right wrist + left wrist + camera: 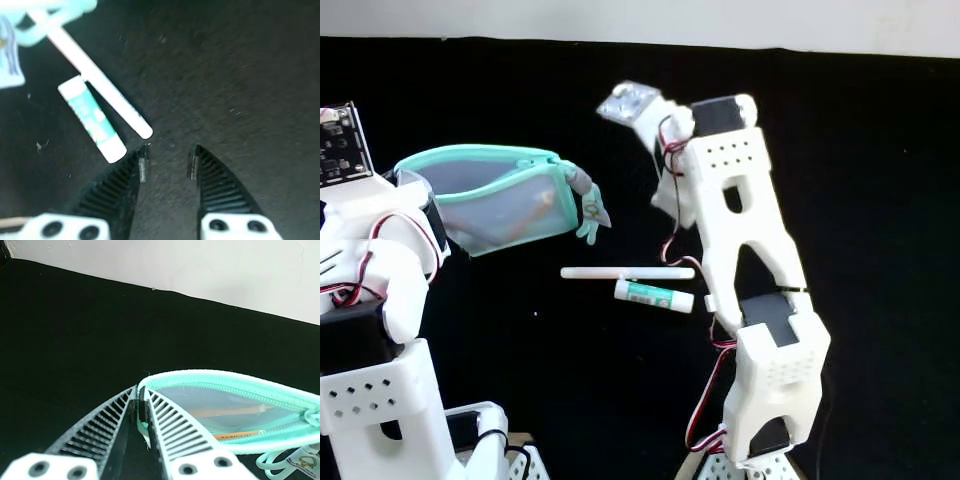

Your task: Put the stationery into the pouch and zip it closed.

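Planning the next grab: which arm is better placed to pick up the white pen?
Right. Its open tool hangs near the pen and glue stick, while the left tool is shut on the pouch.

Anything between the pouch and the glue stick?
Yes: a white pen lies between the pouch and the glue stick, close beside the stick. The high view shows it.

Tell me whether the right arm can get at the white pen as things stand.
Probably yes: the right pincer is open just off the white pen's end, with nothing between them. The glue stick close alongside may crowd the grip.
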### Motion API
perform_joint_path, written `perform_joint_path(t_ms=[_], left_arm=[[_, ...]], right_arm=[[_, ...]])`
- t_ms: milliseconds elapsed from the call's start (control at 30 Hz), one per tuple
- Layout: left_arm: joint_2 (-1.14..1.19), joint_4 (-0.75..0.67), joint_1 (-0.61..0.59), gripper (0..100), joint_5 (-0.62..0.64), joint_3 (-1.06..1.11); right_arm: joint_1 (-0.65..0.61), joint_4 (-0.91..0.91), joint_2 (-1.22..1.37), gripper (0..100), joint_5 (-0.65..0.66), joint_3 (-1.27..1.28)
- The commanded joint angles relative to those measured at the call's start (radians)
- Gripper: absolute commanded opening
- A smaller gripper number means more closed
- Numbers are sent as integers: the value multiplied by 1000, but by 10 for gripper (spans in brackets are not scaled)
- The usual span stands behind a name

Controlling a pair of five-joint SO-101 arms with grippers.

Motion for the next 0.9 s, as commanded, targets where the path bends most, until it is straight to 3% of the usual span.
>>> perform_joint_path(t_ms=[0,267,700,867], left_arm=[[38,12,7,6,-5,19],[38,12,7,6,-5,19],[156,12,5,6,-5,-56],[186,12,5,6,-5,-64]], right_arm=[[7,10,-42,135,43,45],[7,-7,-42,135,137,222],[10,-242,-42,139,138,433],[7,-248,-42,139,140,443]])
